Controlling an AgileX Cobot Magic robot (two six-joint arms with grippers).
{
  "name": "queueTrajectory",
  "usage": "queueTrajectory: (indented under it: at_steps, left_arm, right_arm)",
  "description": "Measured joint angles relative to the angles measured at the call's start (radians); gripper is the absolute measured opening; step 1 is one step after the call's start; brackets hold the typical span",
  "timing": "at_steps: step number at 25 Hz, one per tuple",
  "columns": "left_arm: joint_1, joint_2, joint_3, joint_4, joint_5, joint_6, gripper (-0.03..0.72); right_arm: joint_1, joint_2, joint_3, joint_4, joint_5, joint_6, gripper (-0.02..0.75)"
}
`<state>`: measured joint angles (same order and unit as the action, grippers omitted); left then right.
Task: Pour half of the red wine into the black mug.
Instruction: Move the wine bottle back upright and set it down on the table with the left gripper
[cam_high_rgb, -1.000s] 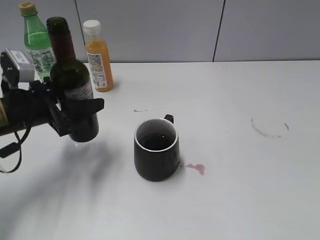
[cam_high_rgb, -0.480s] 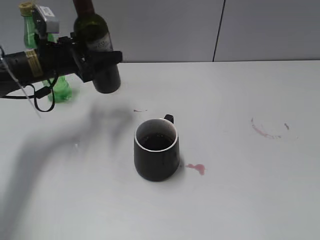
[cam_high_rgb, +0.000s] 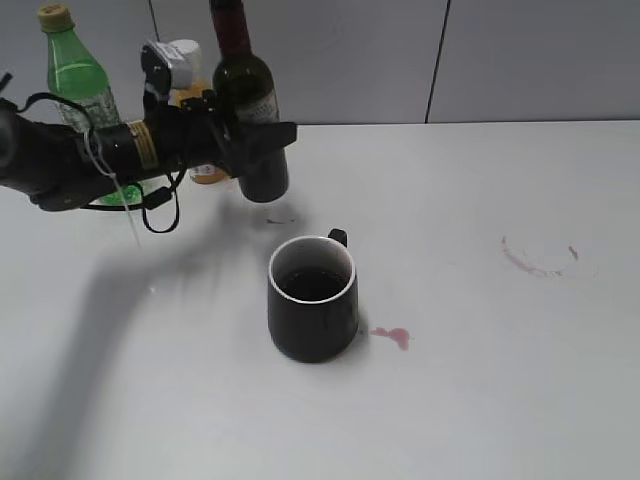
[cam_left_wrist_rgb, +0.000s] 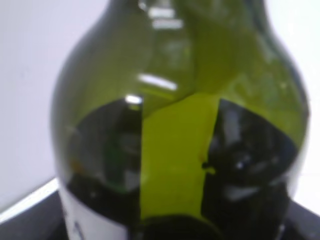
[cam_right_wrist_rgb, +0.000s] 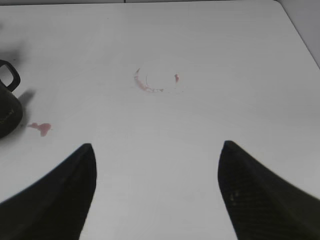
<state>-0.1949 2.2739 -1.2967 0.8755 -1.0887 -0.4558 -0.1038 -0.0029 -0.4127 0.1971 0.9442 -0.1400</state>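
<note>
My left gripper (cam_high_rgb: 255, 138) is shut on the red wine bottle (cam_high_rgb: 252, 110) and holds it upright in the air, behind and left of the black mug (cam_high_rgb: 313, 298). The bottle is dark glass with a dark red foil neck and a grey-white label. It fills the left wrist view (cam_left_wrist_rgb: 180, 140), with dark wine in its lower half. The mug stands mid-table with dark red wine inside, its handle toward the back. My right gripper (cam_right_wrist_rgb: 156, 150) is open and empty above bare table; the mug's edge (cam_right_wrist_rgb: 7, 107) shows at the left of that view.
A green plastic bottle (cam_high_rgb: 75, 85) and an orange juice bottle (cam_high_rgb: 185, 62) with a white cap stand at the back left, behind my left arm. A small wine spill (cam_high_rgb: 393, 336) lies right of the mug. A reddish ring stain (cam_high_rgb: 535, 258) marks the table at right.
My left gripper has carried the wine bottle from the left, at about the same height, to the right, toward the back of the mug. The mug has not moved.
</note>
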Motion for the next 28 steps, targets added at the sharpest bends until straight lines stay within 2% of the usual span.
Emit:
queueTrajectory:
  at_steps: [8, 28]
  left_arm:
    - [-0.019, 0.054, -0.001, -0.067, 0.055, 0.016, 0.545]
    - [-0.022, 0.081, -0.006, -0.077, 0.033, 0.028, 0.561]
  right_arm:
    - [0.0, 0.0, 0.0, 0.0, 0.0, 0.0, 0.573]
    - [0.0, 0.0, 0.0, 0.0, 0.0, 0.0, 0.573]
